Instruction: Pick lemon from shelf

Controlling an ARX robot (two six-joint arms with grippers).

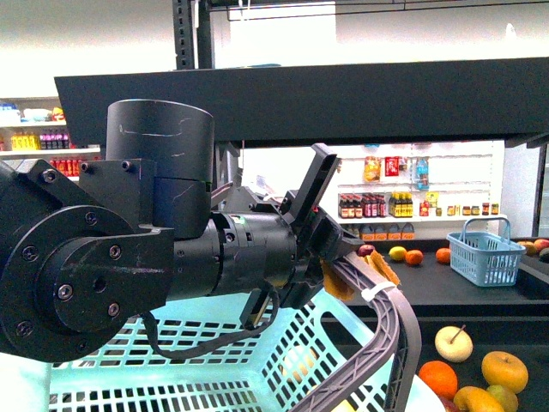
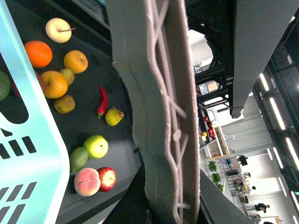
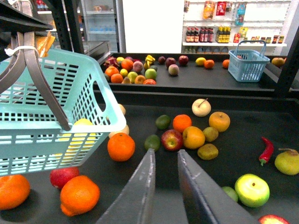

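Note:
The shelf's black tray [image 3: 243,135] holds loose fruit. My right gripper [image 3: 166,156] is open and empty above it, in front of a red apple [image 3: 172,139], a lime [image 3: 152,141] and an orange [image 3: 121,146]. A yellow, lemon-like fruit [image 3: 201,61] lies on the far tray, and also shows in the front view [image 1: 397,253]. Another yellow fruit [image 3: 80,125] shows through the turquoise basket [image 3: 42,107]; I cannot tell what it is. My left gripper [image 1: 330,249] is shut on the basket's grey handle [image 1: 390,318], which fills the left wrist view [image 2: 159,116].
An upper black tray [image 1: 343,99] overhangs the front view. A small blue basket [image 3: 247,65] stands on the far tray. A red chilli [image 3: 266,150], a green apple [image 3: 252,190], a pear [image 3: 287,161] and oranges [image 3: 79,194] lie around my right gripper. Black posts [image 3: 70,25] stand behind the basket.

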